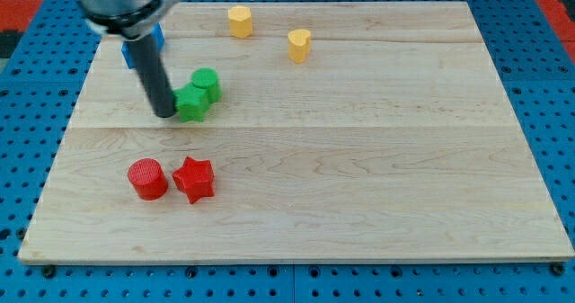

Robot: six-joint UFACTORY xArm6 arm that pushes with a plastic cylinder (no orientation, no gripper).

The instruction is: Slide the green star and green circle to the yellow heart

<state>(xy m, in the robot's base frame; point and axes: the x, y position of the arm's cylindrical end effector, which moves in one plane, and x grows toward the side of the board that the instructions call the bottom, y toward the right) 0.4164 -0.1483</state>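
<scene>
Green star (190, 105) and green circle (207, 84) touch each other on the table's (359, 186) far left, well apart from the yellow heart (299, 44) farther right. My tip (165, 114), a bare rod gripping nothing, presses the star's left side.

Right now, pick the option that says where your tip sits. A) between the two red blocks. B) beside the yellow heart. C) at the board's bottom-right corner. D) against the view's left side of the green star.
D: my tip is at the view's left edge of the green star, which touches the green circle, far from the yellow heart.
</scene>
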